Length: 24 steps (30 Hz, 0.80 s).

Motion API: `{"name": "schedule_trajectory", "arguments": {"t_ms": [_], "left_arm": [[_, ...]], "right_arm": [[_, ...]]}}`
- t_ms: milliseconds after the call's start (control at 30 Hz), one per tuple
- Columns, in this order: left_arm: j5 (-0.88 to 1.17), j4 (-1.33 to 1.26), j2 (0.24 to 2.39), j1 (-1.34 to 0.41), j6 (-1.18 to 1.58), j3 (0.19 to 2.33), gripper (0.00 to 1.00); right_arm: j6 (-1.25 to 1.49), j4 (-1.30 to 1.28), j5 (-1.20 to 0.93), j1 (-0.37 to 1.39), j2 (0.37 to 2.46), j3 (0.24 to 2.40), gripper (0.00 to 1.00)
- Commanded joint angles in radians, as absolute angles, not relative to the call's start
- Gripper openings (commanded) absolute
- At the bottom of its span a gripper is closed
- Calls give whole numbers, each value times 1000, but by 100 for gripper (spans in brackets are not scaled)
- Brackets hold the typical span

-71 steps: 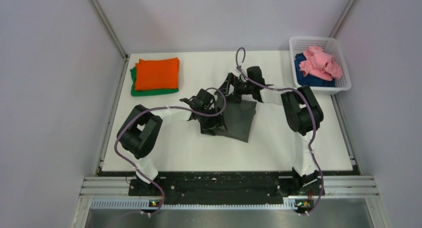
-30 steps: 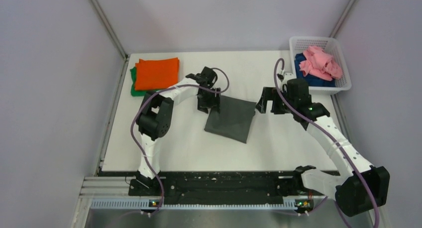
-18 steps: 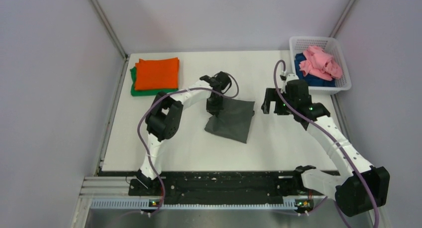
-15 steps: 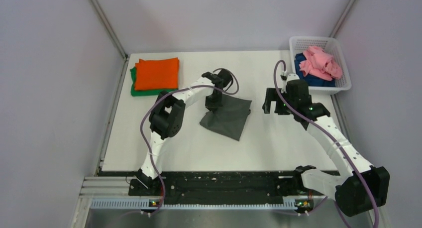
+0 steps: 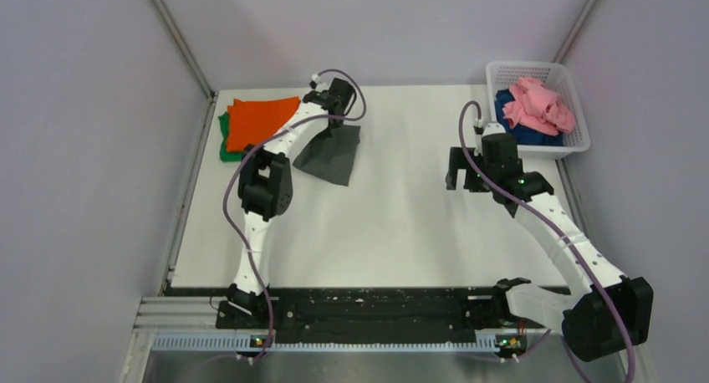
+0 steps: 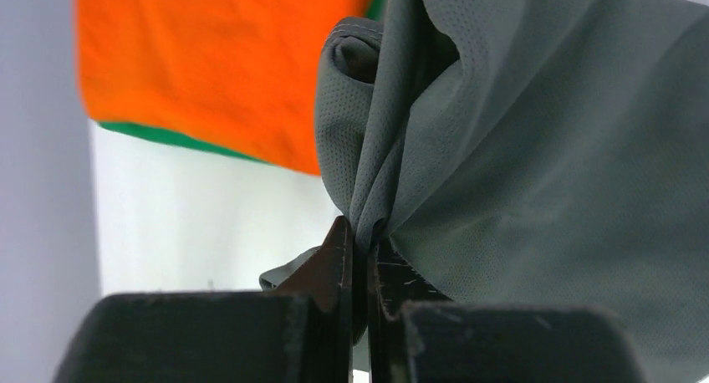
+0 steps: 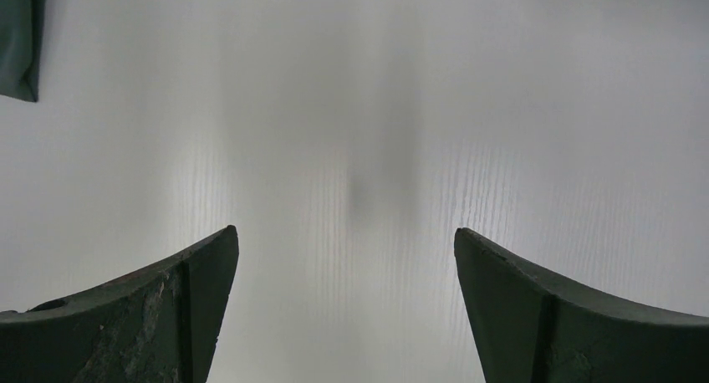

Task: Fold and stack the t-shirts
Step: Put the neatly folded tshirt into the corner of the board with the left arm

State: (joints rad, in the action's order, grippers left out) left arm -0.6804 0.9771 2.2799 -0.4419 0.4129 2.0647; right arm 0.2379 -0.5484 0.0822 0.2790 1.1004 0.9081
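left gripper (image 6: 360,242) pinching dark grey t-shirt (image 5: 333,154); right gripper (image 7: 344,231) agape

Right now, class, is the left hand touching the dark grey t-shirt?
Touching. The left wrist view shows the left hand closed on a gathered fold of the dark grey t-shirt, cloth pinched between its jaws.

No text, label, brand, number or sign can be read on anything here.
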Motion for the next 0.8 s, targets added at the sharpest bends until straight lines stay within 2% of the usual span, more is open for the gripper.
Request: {"name": "schedule_trajectory", "arguments": {"t_ms": [0,467,767], "left_arm": [[-841,874,2225,-389,227,2183,0],[-945,701,2180,-333,-23,2323,0],[-895,686,2166,-287,-10,2333,0]], "right_arm": [[232,-533,107,271,1071,933,99],[253,-497,142,271,1035,914,99],[258,-490,170,271,1032,906,99]]}}
